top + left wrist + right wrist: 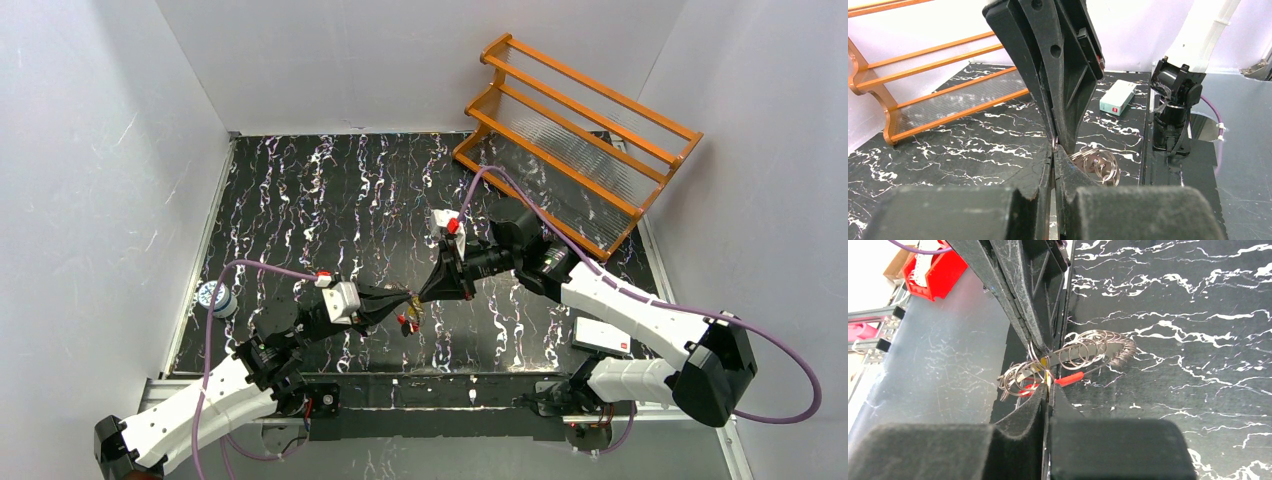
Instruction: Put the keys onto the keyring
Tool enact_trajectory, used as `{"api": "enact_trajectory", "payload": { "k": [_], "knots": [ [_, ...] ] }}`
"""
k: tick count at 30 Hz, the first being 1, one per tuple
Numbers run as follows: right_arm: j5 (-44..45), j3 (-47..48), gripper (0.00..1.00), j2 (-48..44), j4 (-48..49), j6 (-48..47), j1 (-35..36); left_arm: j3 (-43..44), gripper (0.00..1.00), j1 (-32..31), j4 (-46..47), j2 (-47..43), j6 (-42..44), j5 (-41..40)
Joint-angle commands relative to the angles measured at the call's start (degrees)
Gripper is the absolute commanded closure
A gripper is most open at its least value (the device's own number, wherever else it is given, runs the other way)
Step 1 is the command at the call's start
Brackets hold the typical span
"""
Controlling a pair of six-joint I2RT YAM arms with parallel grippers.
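Both grippers meet tip to tip above the middle of the black marbled table [330, 200]. My left gripper [403, 300] [1054, 150] is shut on the thin wire of the keyring [1020, 377], a bunch of silvery loops with a short red section [1069, 379]. A silvery key [1093, 351] lies through several loops just beyond. My right gripper [424, 291] [1048, 384] has its jaws pressed together on a thin yellow edge, the brass key [1046, 374]. In the left wrist view the loops [1098, 164] hang right of my fingers.
An orange rack [575, 130] [948, 95] stands at the table's back right. A white box [600, 335] [1118, 97] lies near the right arm's base [1175, 100]. A blue-and-white roll [215, 298] sits at the left edge. White walls enclose the table.
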Motion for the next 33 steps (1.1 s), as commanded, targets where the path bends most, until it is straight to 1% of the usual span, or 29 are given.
{"api": "enact_trajectory", "payload": {
  "k": [1, 2, 9, 14, 15, 18, 19, 21, 24, 27, 33],
  "knots": [
    [0.4, -1.3, 0.97, 0.6, -0.8, -1.1, -0.2, 0.3, 1.00, -0.1, 3.3, -0.8, -0.2, 0.3],
    [0.6, -1.4, 0.99, 0.6, -0.8, -1.1, -0.2, 0.3, 1.00, -0.1, 3.3, -0.9, -0.2, 0.3],
    [2.0, -1.4, 0.99, 0.3, -3.2, -2.9, -0.2, 0.2, 1.00, -0.1, 3.4, -1.1, -0.2, 0.3],
    [4.9, 0.1, 0.99, 0.6, -7.3, -6.0, -0.2, 0.1, 1.00, -0.1, 3.6, -1.5, -0.4, 0.3],
    [5.4, 0.4, 0.96, 0.7, -8.0, -6.6, -0.2, 0.1, 1.00, -0.1, 3.7, -1.5, -0.3, 0.3],
    [7.0, 1.2, 0.66, 0.0, -8.3, -7.4, -0.2, 0.0, 1.00, -0.1, 3.6, -1.5, -0.4, 0.3],
    [7.6, 1.3, 0.58, -0.8, -7.6, -7.3, -0.2, 0.0, 1.00, -0.1, 3.6, -1.4, -0.4, 0.4],
    [8.3, 0.8, 0.49, -3.1, -4.8, -6.8, -0.2, 0.0, 1.00, -0.1, 3.6, -1.2, -0.5, 0.6],
    [8.2, -1.5, 0.42, -6.7, 3.1, -4.0, -0.2, 0.0, 1.00, -0.1, 3.6, -1.1, -0.6, 0.6],
    [6.8, -3.2, 0.43, -7.9, 9.5, -0.4, -0.1, 0.0, 1.00, -0.1, 3.7, -1.1, -0.7, 0.7],
    [2.7, -2.0, 0.50, -4.4, 10.0, 1.9, 0.1, -0.1, 1.00, -0.1, 4.3, -0.6, -0.8, 0.8]
  ]
}}
